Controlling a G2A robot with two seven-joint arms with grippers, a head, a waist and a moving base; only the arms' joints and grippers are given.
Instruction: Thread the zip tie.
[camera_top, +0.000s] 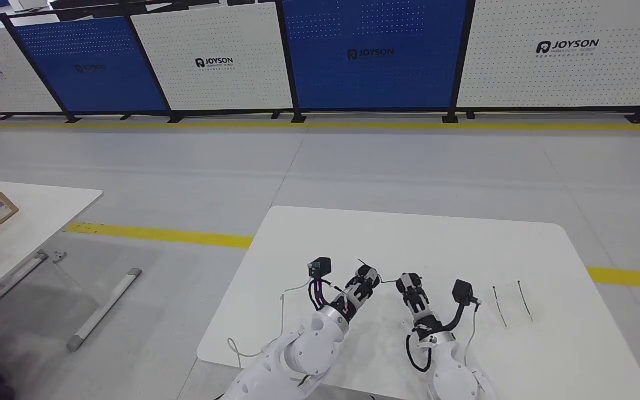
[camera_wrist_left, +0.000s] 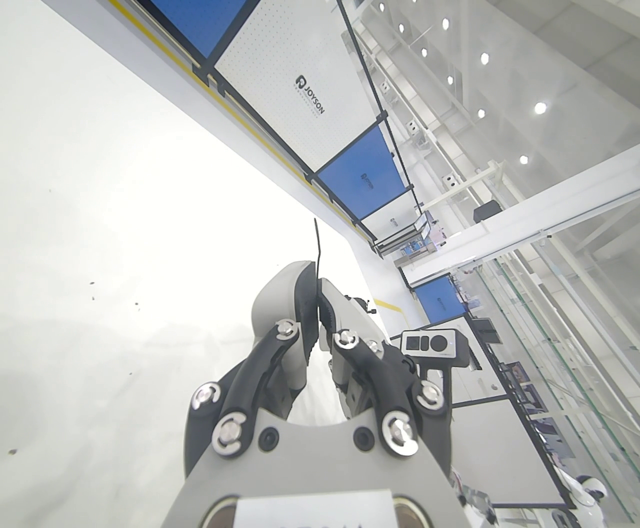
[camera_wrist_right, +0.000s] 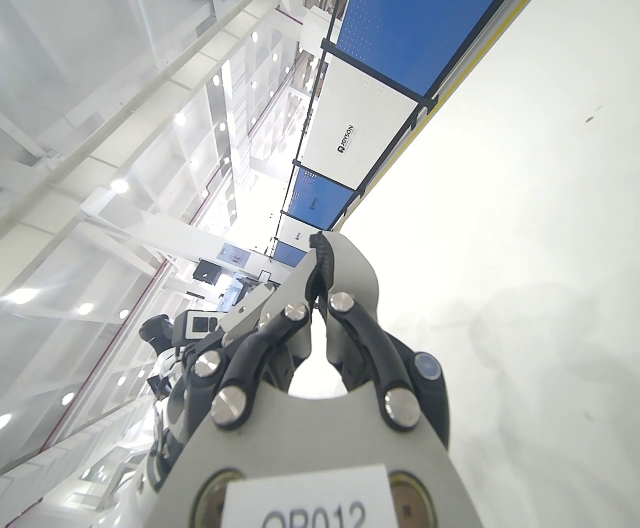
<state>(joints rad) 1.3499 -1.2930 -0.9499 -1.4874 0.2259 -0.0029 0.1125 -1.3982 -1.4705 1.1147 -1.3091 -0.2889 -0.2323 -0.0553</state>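
Pinching a thin black plastic zip tie (camera_wrist_left: 316, 245) between the pressed-together tips of the left gripper (camera_wrist_left: 318, 286), leaving a short end poking out beyond. Holding the right gripper (camera_wrist_right: 318, 250) squeezed together too, just beside the left, over the white table (camera_top: 500, 240); not showing whether anything is caught inside. Lying on the table off to the right: a spare black zip tie (camera_top: 497, 306) and a second spare tie (camera_top: 524, 300).

Both arms extended forward, side by side. Left gripper (camera_wrist_left: 318, 282) jaws pinched on zip tie (camera_wrist_left: 317, 245); right gripper (camera_wrist_right: 320, 255) jaws closed.
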